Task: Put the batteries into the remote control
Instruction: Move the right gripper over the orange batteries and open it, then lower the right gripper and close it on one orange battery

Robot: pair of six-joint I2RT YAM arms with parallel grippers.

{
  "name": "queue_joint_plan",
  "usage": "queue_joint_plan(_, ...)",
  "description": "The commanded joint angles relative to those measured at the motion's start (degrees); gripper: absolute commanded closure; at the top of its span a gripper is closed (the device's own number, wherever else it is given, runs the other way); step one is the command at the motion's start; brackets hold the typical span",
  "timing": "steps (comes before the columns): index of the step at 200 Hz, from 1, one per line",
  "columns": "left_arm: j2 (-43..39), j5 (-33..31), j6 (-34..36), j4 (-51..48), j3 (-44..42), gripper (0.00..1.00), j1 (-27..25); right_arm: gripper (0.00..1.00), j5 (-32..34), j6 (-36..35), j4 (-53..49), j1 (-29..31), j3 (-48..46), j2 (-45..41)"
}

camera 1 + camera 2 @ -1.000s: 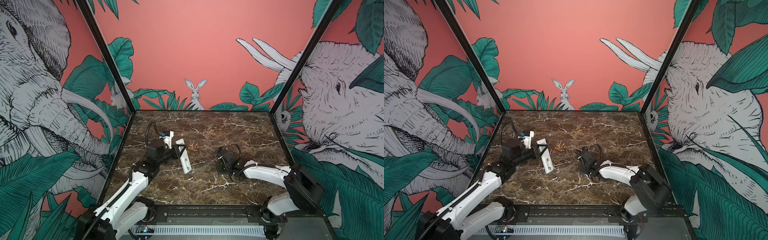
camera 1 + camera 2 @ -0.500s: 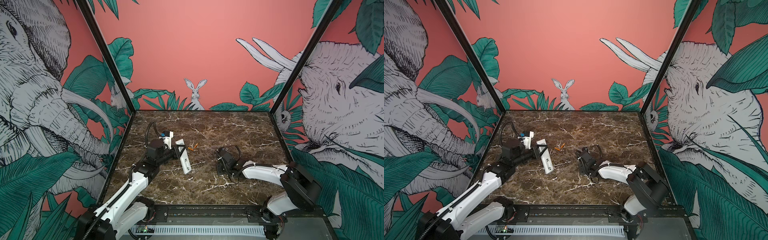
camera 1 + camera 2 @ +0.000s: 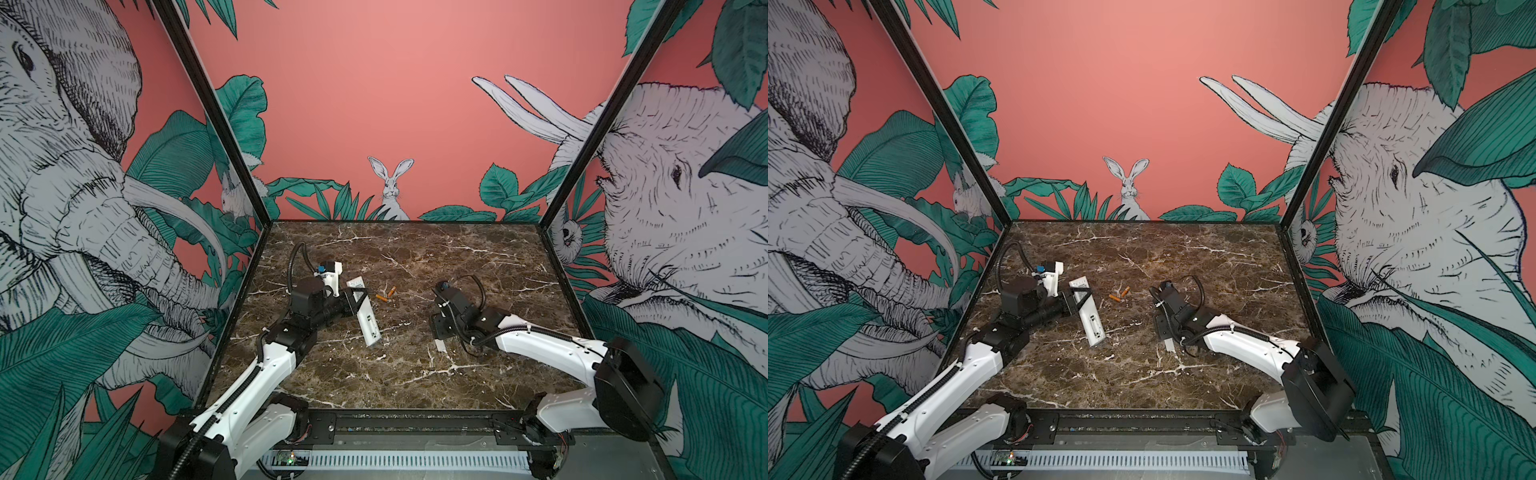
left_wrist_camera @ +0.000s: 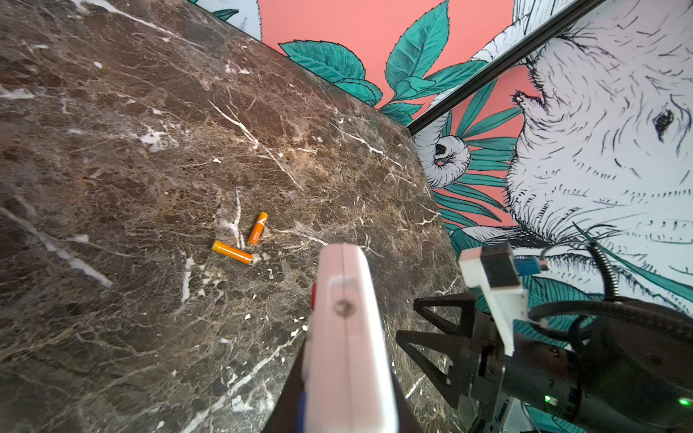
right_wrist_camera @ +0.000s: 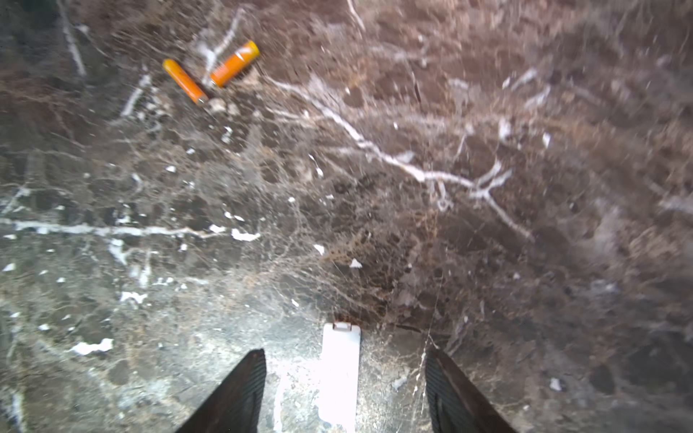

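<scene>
Right claw (image 5: 345,354) has opened, freeing the cover (image 5: 339,375).

There are two orange batteries (image 4: 232,252), one white remote control (image 3: 369,322), two robot arms (image 3: 540,345) and one small white piece (image 5: 339,371), perhaps a cover.

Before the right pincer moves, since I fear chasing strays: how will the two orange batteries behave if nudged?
The batteries are cylinders lying flat on smooth marble, so a sideways nudge would probably roll them. Slim and glossy, they may slip from a loose grip.

No legible text anywhere, white print on 1 orange battery (image 4: 258,228) too small to read
</scene>
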Motion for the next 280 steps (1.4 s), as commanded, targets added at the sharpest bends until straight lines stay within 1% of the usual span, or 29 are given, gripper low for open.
queue_joint_plan(1, -0.77, 1.87, -0.81, 1.14, 0.38, 1.00, 1.56, 0.33, -0.21, -5.93, -3.52, 0.00, 4.26, 0.87)
queue_joint_plan(79, -2.23, 3.39, -1.32, -0.63, 0.34, 1.00, 4.95, 0.35, -6.02, -18.32, -2.62, 0.02, 16.39, 10.62)
queue_joint_plan(91, -2.14, 3.61, -1.22, -0.96, 0.37, 1.00, 5.48, 0.35, -6.97, -19.73, -2.36, -0.02, 17.90, 11.46)
queue_joint_plan(95, -2.17, 3.74, -1.26, -0.99, 0.26, 1.00, 5.65, 0.35, -7.28, -20.32, -2.26, -0.02, 18.45, 13.16)
queue_joint_plan(140, -1.90, 4.66, -1.49, -0.55, -0.27, 1.00, 7.63, 0.37, -10.37, -25.75, -1.78, 0.06, 24.46, 19.48)
queue_joint_plan(151, -1.85, 4.96, -1.46, -0.51, -0.41, 1.00, 8.09, 0.38, -10.78, -26.55, -1.56, 0.06, 24.81, 21.16)
queue_joint_plan(155, -1.75, 5.08, -1.45, -0.46, -0.50, 1.00, 8.34, 0.38, -10.98, -26.88, -1.45, 0.06, 26.68, 21.70)
queue_joint_plan(182, -1.30, 5.97, -1.75, 0.14, -1.11, 1.00, 9.44, 0.39, -12.92, -28.77, -0.47, 0.03, 29.72, 25.37)
queue_joint_plan(231, 0.01, 6.86, -2.56, 1.38, -1.68, 1.00, 11.37, 0.41, -14.45, -31.71, -2.05, -0.02, 36.78, 33.03)
queue_joint_plan(280, 0.43, 7.37, -2.77, 1.38, -2.42, 1.00, 13.36, 0.43, -15.66, -32.35, -2.68, -0.01, 42.81, 39.75)
